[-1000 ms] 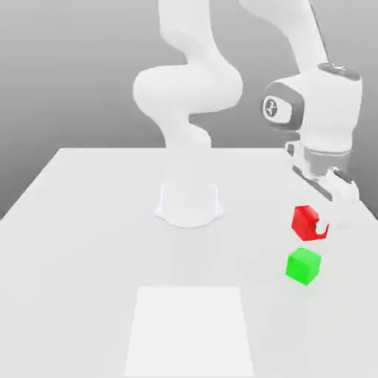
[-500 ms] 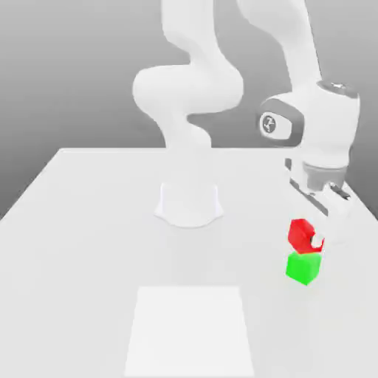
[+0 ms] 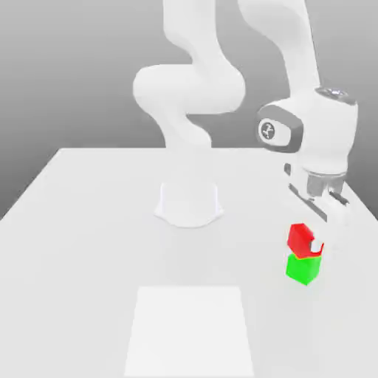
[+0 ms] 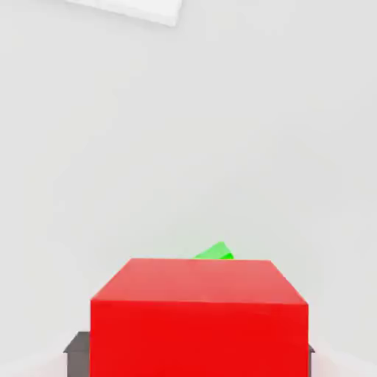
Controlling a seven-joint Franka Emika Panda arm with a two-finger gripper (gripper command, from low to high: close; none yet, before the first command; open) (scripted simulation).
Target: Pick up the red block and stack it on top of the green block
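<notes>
The red block [image 3: 300, 236] sits between my gripper's fingers; the gripper [image 3: 310, 242] is shut on it at the exterior view's right. Directly beneath it the green block [image 3: 303, 269] stands on the white table [image 3: 88, 244], and the red block's underside meets or nearly meets the green block's top. In the hand view the red block [image 4: 197, 316] is close up, with a dark finger pad [image 4: 76, 352] on its side and a sliver of the green block [image 4: 215, 252] peeking out behind it.
The arm's white base [image 3: 189, 203] stands at the table's middle back. A brighter white square patch [image 3: 189, 331] lies on the table near the front, also seen as a white patch [image 4: 140, 9] in the hand view.
My gripper has come down with the red block, from a gap above the green block to right on top of it, shifting slightly toward the exterior view's left.
</notes>
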